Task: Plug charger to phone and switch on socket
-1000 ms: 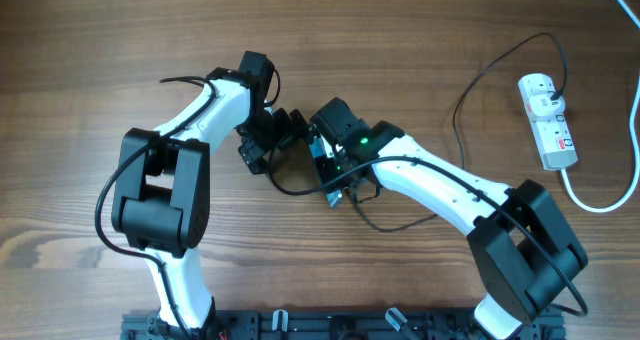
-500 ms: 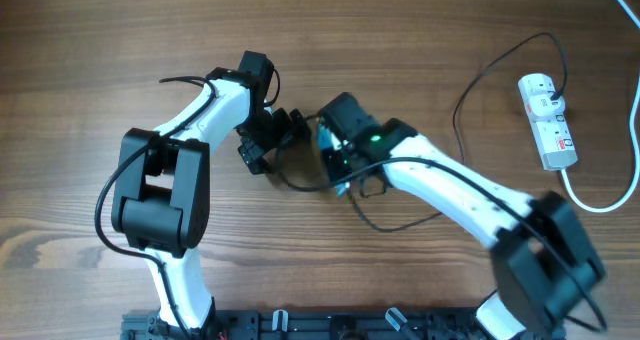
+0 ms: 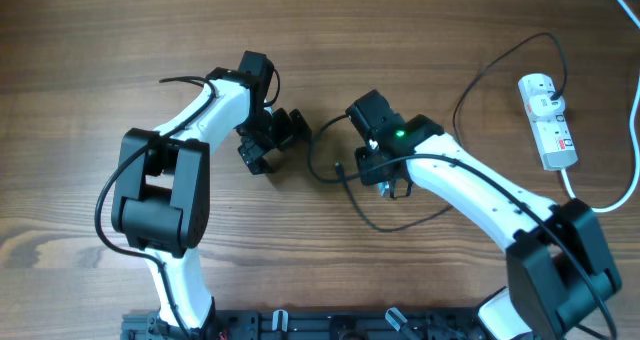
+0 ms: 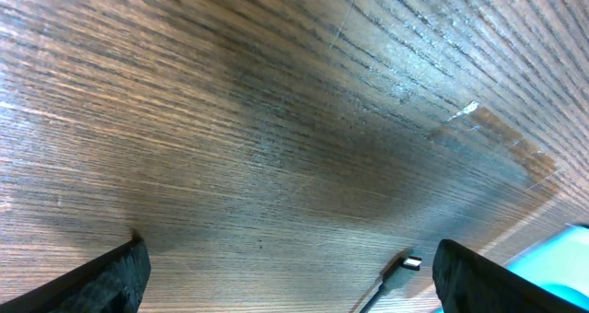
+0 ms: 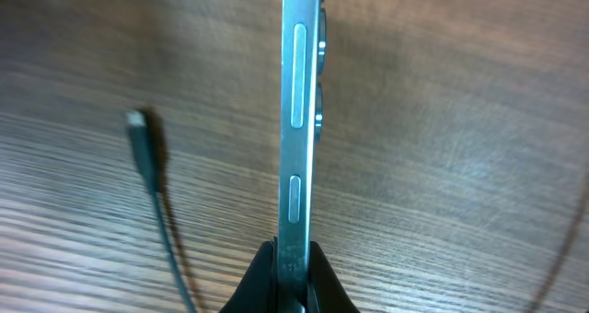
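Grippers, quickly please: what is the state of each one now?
Left gripper: open, holding nothing.
Right gripper: shut on the phone, held edge-on.

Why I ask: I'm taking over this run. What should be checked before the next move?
1. Right gripper shut on the phone: ok, held edge-on.
2. Left gripper open and empty, free to take the cable: ok.
3. Charger plugged into the phone: not ok; its tip lies loose on the table, apart from the phone.
4. Phone's port facing the plug tip: cannot tell.
5. Socket switched on: cannot tell; neither gripper is near it.
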Tool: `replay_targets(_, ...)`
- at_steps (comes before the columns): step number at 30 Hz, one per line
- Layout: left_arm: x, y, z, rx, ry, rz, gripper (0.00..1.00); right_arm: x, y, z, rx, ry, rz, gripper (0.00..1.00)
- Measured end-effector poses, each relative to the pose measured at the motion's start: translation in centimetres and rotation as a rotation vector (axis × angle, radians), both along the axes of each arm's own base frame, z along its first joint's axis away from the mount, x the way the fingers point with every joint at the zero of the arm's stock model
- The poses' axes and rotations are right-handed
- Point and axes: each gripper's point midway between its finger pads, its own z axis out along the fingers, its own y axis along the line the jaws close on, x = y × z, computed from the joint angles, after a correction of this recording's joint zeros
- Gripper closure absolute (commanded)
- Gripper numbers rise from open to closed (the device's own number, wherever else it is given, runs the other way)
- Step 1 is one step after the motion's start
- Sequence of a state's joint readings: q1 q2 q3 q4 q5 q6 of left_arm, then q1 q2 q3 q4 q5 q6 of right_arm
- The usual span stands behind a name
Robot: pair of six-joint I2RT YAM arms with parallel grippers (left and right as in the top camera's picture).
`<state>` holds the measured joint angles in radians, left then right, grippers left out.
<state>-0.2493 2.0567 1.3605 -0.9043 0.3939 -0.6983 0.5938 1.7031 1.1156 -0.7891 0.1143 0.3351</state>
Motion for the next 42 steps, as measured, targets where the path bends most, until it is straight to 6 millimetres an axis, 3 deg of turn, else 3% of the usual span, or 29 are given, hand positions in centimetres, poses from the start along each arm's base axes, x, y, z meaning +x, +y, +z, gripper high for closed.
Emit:
replay_targets(1, 0.0, 0.0, 0.0, 0.000, 0.000, 0.000, 0.00, -0.1, -0.1, -0.4, -0.006, 0.009, 0.000, 0.96)
replay_targets(2, 0.0, 0.0, 0.0, 0.000, 0.000, 0.000, 0.00, -0.1, -0.1, -0.6, -0.009, 0.013, 0.000, 0.84)
replay_targets(4, 0.0, 0.0, 0.0, 0.000, 0.000, 0.000, 0.00, 0.0, 0.0, -0.8, -0.011, 0.012, 0.001, 0.73)
replay_targets(14, 0.0, 0.0, 0.0, 0.000, 0.000, 0.000, 0.00, 1.6, 1.0, -0.4, 0.033, -0.055, 0.000, 0.64)
replay_targets(22, 0.0, 0.0, 0.0, 0.000, 0.000, 0.000, 0.00, 2.5, 1.2, -0.6, 0.026, -0.085, 0.003, 0.64)
replay_targets(27, 0.0, 0.0, 0.0, 0.000, 0.000, 0.000, 0.00, 3.2, 0.8, -1.2, -0.007, -0.108, 0.000, 0.79)
replay_targets(34, 0.0, 0.0, 0.0, 0.000, 0.000, 0.000, 0.00, 3.5, 0.3, -1.1, -0.034, -0.125, -0.007, 0.78)
replay_targets(37, 0.0, 0.0, 0.0, 0.000, 0.000, 0.000, 0.00, 3.5, 0.3, -1.1, -0.035, -0.125, -0.004, 0.68)
replay_targets(40, 0.0, 0.0, 0.0, 0.000, 0.000, 0.000, 0.00, 3.4, 0.3, -1.1, -0.038, -0.124, -0.004, 0.34)
replay_targets(42, 0.0, 0.0, 0.0, 0.000, 0.000, 0.000, 0.00, 3.4, 0.2, -1.1, -0.043, -0.123, 0.003, 0.30)
